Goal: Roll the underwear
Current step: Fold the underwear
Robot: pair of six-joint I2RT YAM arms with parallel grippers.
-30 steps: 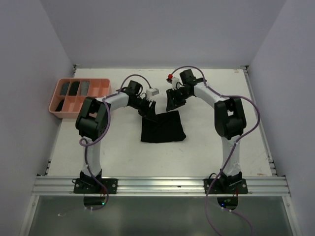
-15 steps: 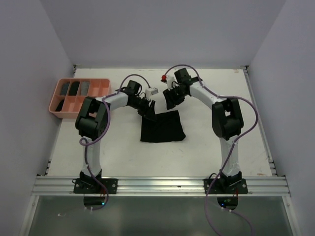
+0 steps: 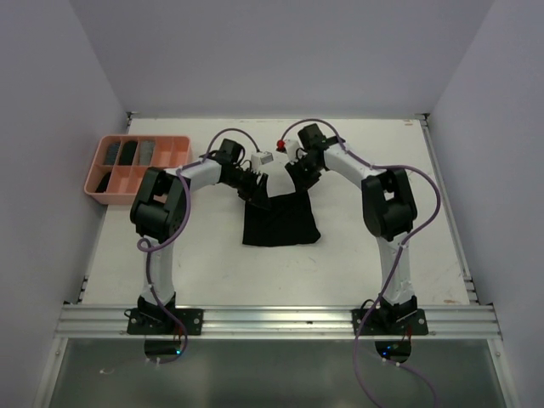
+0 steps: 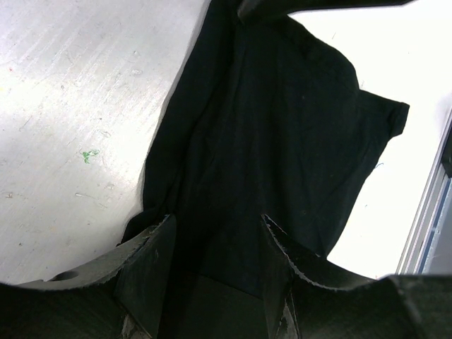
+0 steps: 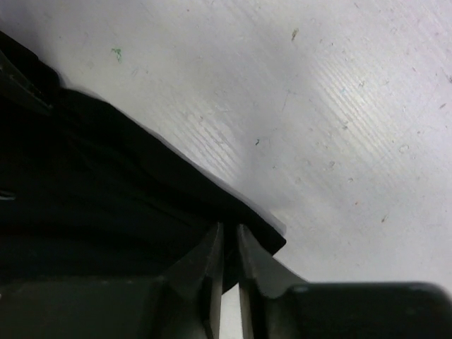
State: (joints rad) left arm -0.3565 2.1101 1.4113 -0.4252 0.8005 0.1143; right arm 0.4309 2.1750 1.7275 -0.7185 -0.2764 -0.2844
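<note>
Top external view shows the plain black underwear (image 3: 280,221) of soft cloth lying mostly flat at the middle of the white table (image 3: 382,255). Both arms reach over its far edge, and a salmon-pink plastic compartment tray (image 3: 110,199) sits well apart at the table's 10 o'clock. The left gripper (image 3: 257,191) is at the garment's 11 o'clock corner and the right gripper (image 3: 299,176) at its 1 o'clock corner; the far hem rises slightly toward each. In the left wrist view the left gripper (image 4: 215,265) has its black fingers (image 4: 148,265) spread apart, with the black underwear (image 4: 282,141) running up from the gap between them toward 12 o'clock in loose folds. In the right wrist view the right gripper (image 5: 229,244) is pressed almost together, only a thin slit left, pinching the corner hem of the black underwear (image 5: 92,183), which spreads away toward 9 o'clock.
</note>
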